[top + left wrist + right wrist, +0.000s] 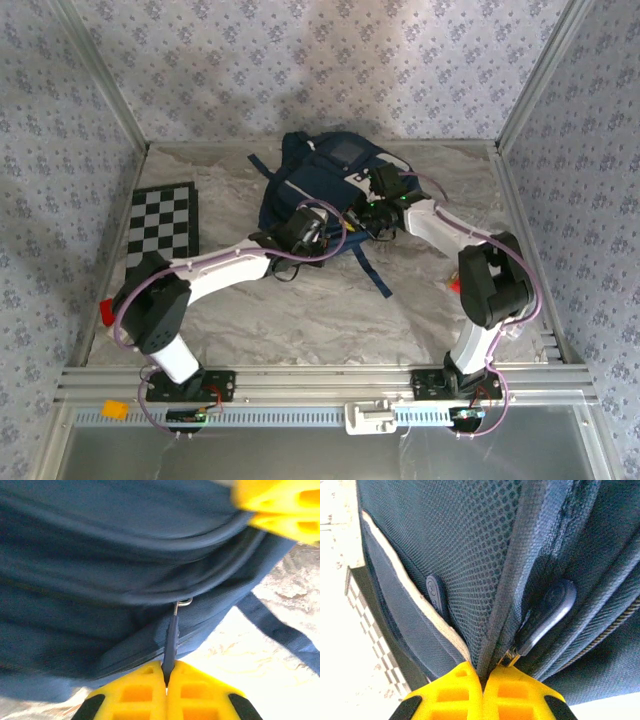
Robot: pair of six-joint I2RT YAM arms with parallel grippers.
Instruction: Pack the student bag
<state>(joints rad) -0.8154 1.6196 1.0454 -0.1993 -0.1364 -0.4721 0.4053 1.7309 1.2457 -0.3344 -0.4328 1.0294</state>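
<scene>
Navy fabric backpack [318,170]: slim dark zipper pull [171,637] clamped by left gripper [166,679], seam [510,580] by right gripper [482,677]; either hold could be lost under skewed tension.

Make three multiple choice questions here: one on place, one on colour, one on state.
1. Where does the black-and-white chequered board lie? A left of the navy fabric backpack; B on top of it; C right of it.
2. What colour is the left tool? A red; B yellow; C grey.
3. How is the left tool? A wide open; B shut on nothing; C shut on the dark zip pull.
A: the board lies left in the top view. B: yellow in its wrist view. C: the pull is pinched in it.
</scene>
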